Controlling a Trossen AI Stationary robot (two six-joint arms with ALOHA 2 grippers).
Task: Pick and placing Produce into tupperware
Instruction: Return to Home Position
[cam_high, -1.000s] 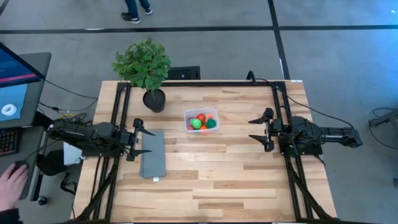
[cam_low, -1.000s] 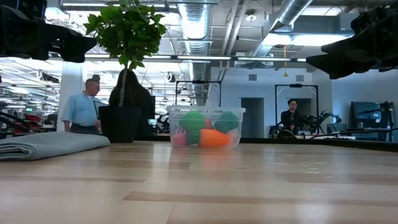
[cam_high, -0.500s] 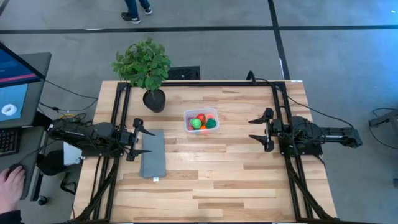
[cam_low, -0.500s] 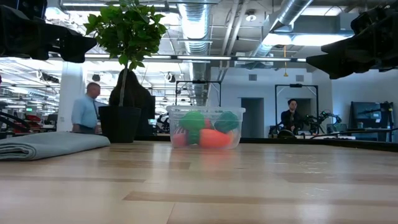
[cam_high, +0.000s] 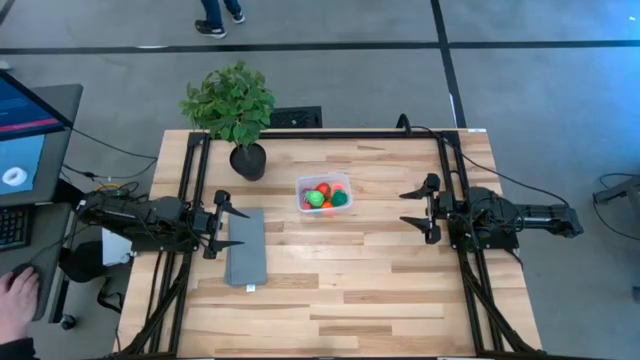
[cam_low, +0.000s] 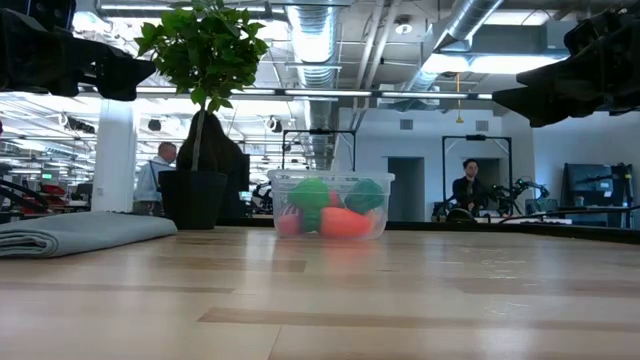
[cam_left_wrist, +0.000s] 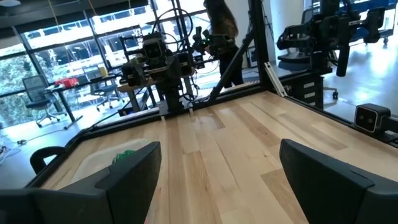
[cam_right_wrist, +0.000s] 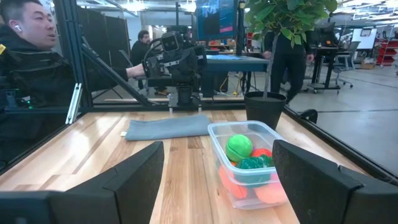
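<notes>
Tupperware (cam_high: 323, 193) sits upright on the tabletop (cam_high: 350, 290), between the arms, near the potted plant (cam_high: 232, 110). Produce (cam_right_wrist: 239, 148) is piled inside it: green, dark green, red and orange pieces show. Left tool (cam_high: 246, 228) spread wide, holding nothing, over the edge of a folded grey cloth (cam_high: 246, 258). Right tool (cam_high: 404, 208) spread wide, holding nothing, well apart from the tub.

The left pincer (cam_high: 244, 228) and right pincer (cam_high: 403, 208) are showing matte black, each bearing two flat, tapered fingers (cam_right_wrist: 134, 174); thin dark cables (cam_high: 108, 181) are seemingly trailing behind.
</notes>
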